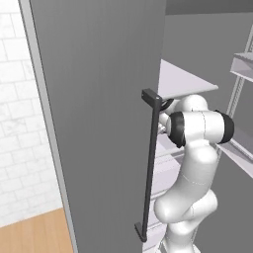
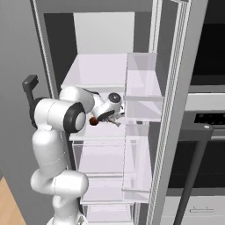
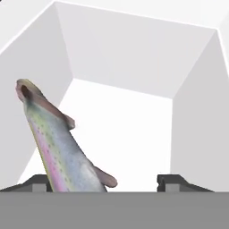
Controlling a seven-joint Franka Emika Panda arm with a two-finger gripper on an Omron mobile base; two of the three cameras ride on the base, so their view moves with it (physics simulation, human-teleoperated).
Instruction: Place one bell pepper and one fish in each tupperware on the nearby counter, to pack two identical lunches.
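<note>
A fish [image 3: 62, 143], silvery with a pink stripe and greenish back, lies on the white floor of a fridge compartment, head away from the hand. Its tail end runs between my gripper's [image 3: 105, 183] fingertips, close to the left fingertip [image 3: 38, 183] and with a wide gap to the right one. The jaws stand apart, so the gripper is open. From the right base camera, the gripper [image 2: 116, 117] reaches in over a middle fridge shelf [image 2: 101, 132]. A small dark-red thing [image 2: 93, 121] sits beside the wrist; I cannot tell what it is. The tupperware and the counter are out of view.
The open grey fridge door [image 1: 99, 123] with its black handle [image 1: 150, 163] stands at my left. Clear door bins [image 2: 143, 101] hang at the right of the shelves. A black oven [image 2: 206, 132] with a dark bar handle [image 2: 193, 171] is further right.
</note>
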